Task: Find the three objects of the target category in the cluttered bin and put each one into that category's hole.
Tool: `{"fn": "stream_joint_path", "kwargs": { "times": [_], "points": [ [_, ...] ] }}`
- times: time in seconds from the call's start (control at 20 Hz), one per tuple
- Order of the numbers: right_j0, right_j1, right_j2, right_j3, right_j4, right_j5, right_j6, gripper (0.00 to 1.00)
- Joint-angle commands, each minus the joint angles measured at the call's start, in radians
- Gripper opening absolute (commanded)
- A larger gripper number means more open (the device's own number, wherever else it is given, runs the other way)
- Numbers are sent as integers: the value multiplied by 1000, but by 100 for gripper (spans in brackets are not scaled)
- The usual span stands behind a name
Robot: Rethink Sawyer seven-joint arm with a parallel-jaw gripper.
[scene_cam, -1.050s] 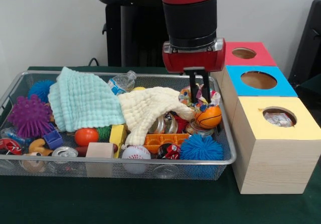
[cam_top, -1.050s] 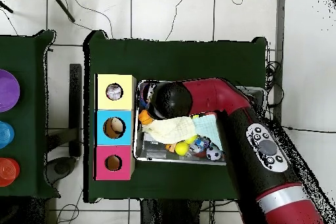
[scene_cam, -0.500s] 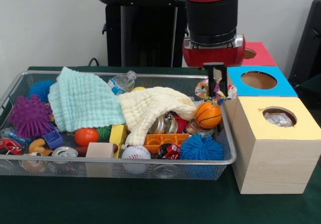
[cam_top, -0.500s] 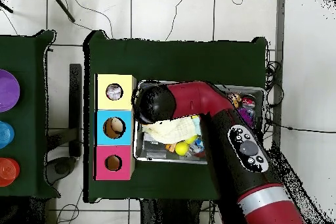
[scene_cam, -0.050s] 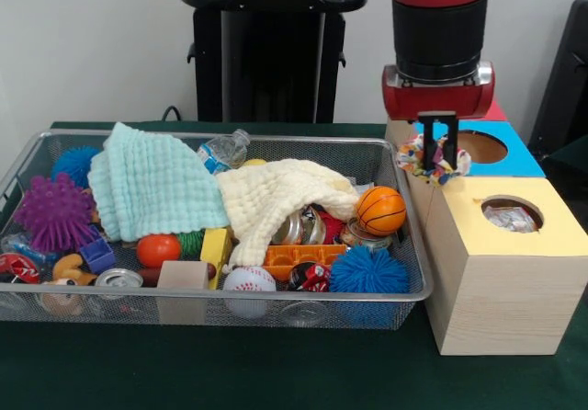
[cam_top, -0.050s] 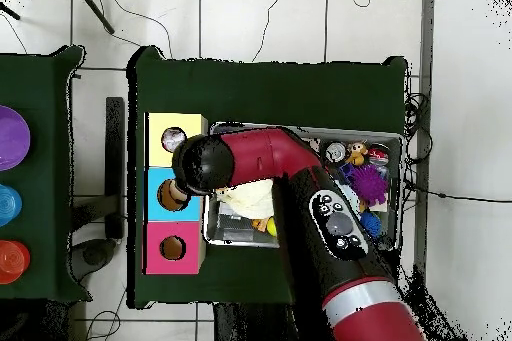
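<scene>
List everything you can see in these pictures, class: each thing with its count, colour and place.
Wire bin: one, silver, on the green table.
Cloths: two, mint and cream, draped over the clutter.
Spiky balls: three, purple at the left end, blue behind it, blue front right.
Basketball: one, orange, right end of the bin.
Boxes: three, yellow, blue and pink tops, beside the bin.
Crumpled wrapper: one, multicoloured, held over the boxes.
Gripper: one, black, shut on the wrapper.

You see a red-cuffed hand (scene_cam, -0.050s: 439,157) holding a multicoloured wrapper (scene_cam, -0.050s: 432,160), boxes topped yellow (scene_cam, -0.050s: 514,235), blue (scene_cam, -0.050s: 514,157), and a dark green desk (scene_cam, -0.050s: 230,364).
</scene>
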Motion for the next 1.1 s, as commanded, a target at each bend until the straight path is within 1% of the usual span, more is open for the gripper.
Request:
{"fn": "stream_joint_path", "kwargs": {
  "times": [0.05, 0.15, 0.2, 0.25, 0.3, 0.55, 0.8, 0.95, 1.1],
  "points": [
    [28, 26, -94, 25, 64, 1, 213, 0],
    [48, 37, -106, 1, 82, 11, 216, 0],
    [47, 30, -109, 13, 89, 7, 213, 0],
    [54, 32, -116, 7, 98, 12, 211, 0],
    [69, 44, -123, -19, 107, 23, 215, 0],
    [115, 64, -158, -55, 138, 17, 240, 0],
    [146, 81, -182, -88, 187, 24, 241, 0],
    [173, 98, -198, -130, 214, 47, 251, 0],
    [211, 124, -226, -191, 236, 82, 267, 0]
  ]
}}
